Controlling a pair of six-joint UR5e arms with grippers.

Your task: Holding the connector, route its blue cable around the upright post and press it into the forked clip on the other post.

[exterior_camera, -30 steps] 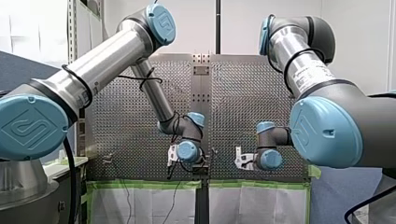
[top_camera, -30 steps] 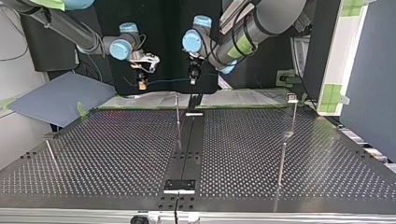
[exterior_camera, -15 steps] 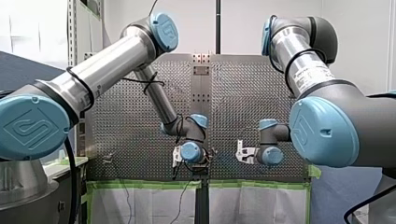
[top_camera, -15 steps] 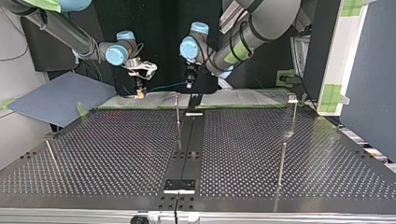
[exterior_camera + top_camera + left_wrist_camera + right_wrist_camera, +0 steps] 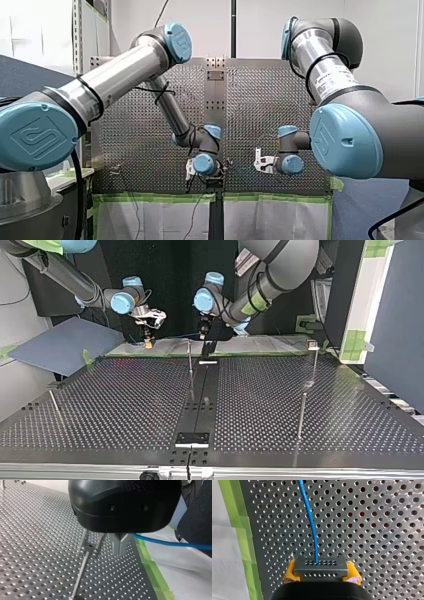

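Observation:
My right gripper [image 5: 320,576] has its yellow pads shut on a dark grey connector [image 5: 320,567]. The blue cable [image 5: 310,522] leaves that connector and runs ahead over the perforated table. In the top view this gripper [image 5: 148,340] hangs at the far edge, left of centre. My left gripper [image 5: 119,548] has its metal fingers shut on the blue cable [image 5: 170,543], which trails off to one side. A thin post with a forked top [image 5: 87,550] stands just beside those fingers. In the top view my left gripper [image 5: 203,332] is above and slightly right of that post [image 5: 190,362].
Another upright post [image 5: 314,362] with a small fitting on top stands at the top view's right, and a plain post [image 5: 301,415] is nearer the camera. A leaning rod [image 5: 54,405] is at the left. Green tape [image 5: 242,537] borders the table's edge.
Both grippers have moved toward the table's far edge. In the front view my left wrist has also shifted to the right.

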